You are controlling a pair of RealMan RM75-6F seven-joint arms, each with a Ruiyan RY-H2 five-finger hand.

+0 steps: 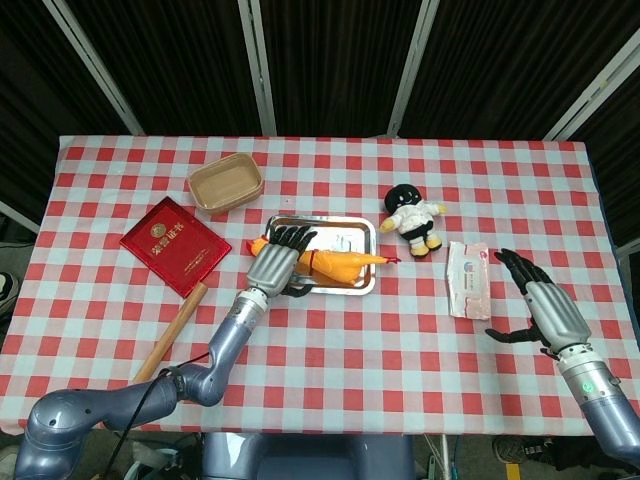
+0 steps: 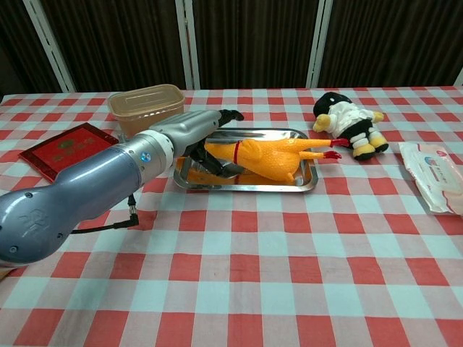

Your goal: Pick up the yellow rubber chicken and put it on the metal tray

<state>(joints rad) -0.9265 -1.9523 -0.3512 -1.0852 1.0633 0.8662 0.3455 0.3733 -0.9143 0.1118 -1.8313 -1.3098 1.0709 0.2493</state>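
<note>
- Now the yellow rubber chicken (image 2: 268,158) lies lengthwise in the metal tray (image 2: 289,183), its head end to the left and its red feet poking past the tray's right rim.
- The left hand (image 2: 194,132) is over the chicken's neck end with its fingers (image 1: 296,236) stretched out above the toy; some lower fingers sit against the neck near the red collar, and I cannot tell whether they grasp it or merely touch it.
- From the head view the left hand (image 1: 277,262) covers the left part of the tray (image 1: 355,233), and the chicken (image 1: 340,266) runs across the tray's middle.
- The right hand (image 1: 543,308) hovers at the table's right side, released, fingers apart and holding nothing, just beside the white wipes packet (image 1: 467,279).
- A plush doll in black and white (image 1: 414,216) lies near the tray's right end, apart from it.
- A tan plastic container (image 1: 226,184) stands behind the tray to the left.
- A red booklet (image 1: 174,245) lies left of the tray, with a wooden stick (image 1: 172,330) lying against its front edge.
- Red-and-white checked cloth (image 2: 289,275) covers the table.
</note>
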